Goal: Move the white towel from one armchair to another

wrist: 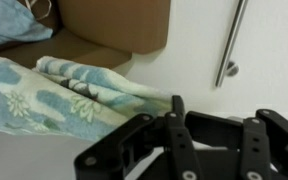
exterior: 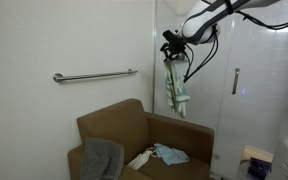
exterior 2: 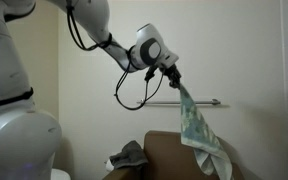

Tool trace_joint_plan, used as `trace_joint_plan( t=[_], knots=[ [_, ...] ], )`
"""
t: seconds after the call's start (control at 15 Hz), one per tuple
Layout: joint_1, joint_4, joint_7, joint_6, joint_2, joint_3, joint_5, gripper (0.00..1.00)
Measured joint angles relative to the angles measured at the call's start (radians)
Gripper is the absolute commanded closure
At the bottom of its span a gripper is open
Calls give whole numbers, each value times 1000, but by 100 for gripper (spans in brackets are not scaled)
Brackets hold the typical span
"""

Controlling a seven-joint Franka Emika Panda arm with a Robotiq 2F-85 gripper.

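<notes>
My gripper point(exterior: 171, 52) is shut on the top of a white towel with a pale blue-green floral print point(exterior: 177, 90) and holds it high in the air, above and behind the right side of a brown armchair point(exterior: 124, 128). The towel hangs at a slant from the jaws; it also shows in an exterior view point(exterior 2: 204, 130) below the gripper point(exterior 2: 173, 77). In the wrist view the towel point(wrist: 64, 95) trails from the shut jaws point(wrist: 174, 112) toward the left.
A grey cloth point(exterior: 102, 157) drapes over the armchair's left arm, and white and light blue cloths point(exterior: 162, 155) lie on its seat. A metal grab bar point(exterior: 94, 75) is on the wall. A glass shower door with handle point(exterior: 235, 80) stands at right.
</notes>
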Motion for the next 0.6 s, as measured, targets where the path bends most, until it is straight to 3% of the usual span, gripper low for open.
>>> trace_joint_plan(
  t=[0.27, 0.6],
  knots=[
    [57, -29, -20, 1, 67, 186, 30, 100],
    [147, -25, -69, -1, 149, 341, 32, 99]
  ],
)
